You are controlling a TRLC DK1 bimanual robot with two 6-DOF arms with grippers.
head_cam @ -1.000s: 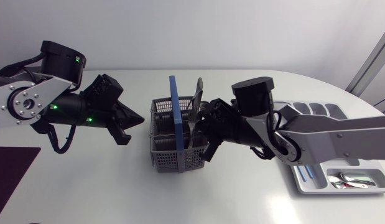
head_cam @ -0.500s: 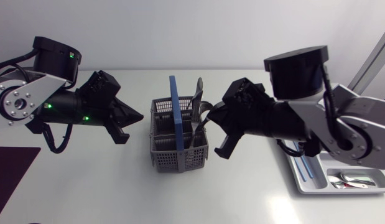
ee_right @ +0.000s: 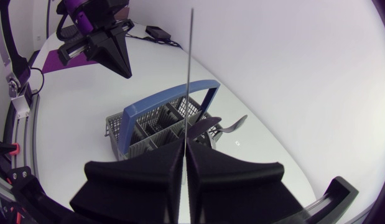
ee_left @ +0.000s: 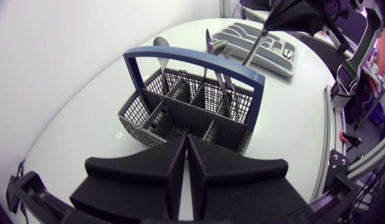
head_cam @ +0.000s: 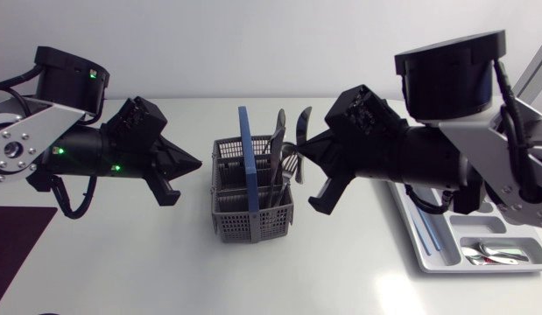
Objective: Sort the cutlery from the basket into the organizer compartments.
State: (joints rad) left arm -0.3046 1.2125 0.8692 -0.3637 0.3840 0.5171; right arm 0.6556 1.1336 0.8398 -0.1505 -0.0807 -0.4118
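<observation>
The grey cutlery basket (head_cam: 251, 203) with its blue handle (head_cam: 245, 156) stands mid-table, with spoons, a knife and a fork upright in it. My right gripper (head_cam: 299, 150) hovers just right of the basket, above its rim, shut on a knife (head_cam: 303, 119). In the right wrist view the knife (ee_right: 190, 74) shows edge-on, rising from the pinched fingertips (ee_right: 180, 149) over the basket (ee_right: 156, 129). My left gripper (head_cam: 197, 164) is shut and empty, left of the basket and pointing at it (ee_left: 180, 115). The organizer (head_cam: 446, 259) lies at the right.
The organizer holds a blue utensil (head_cam: 425, 229) in a long compartment and spoons (head_cam: 496, 254) in the near one. A dark mat (head_cam: 12, 236) lies at the table's left edge. Bare white tabletop lies in front of the basket.
My right gripper has risen out of the basket and drawn back to the right, lifting the knife with it. The left arm has barely shifted.
</observation>
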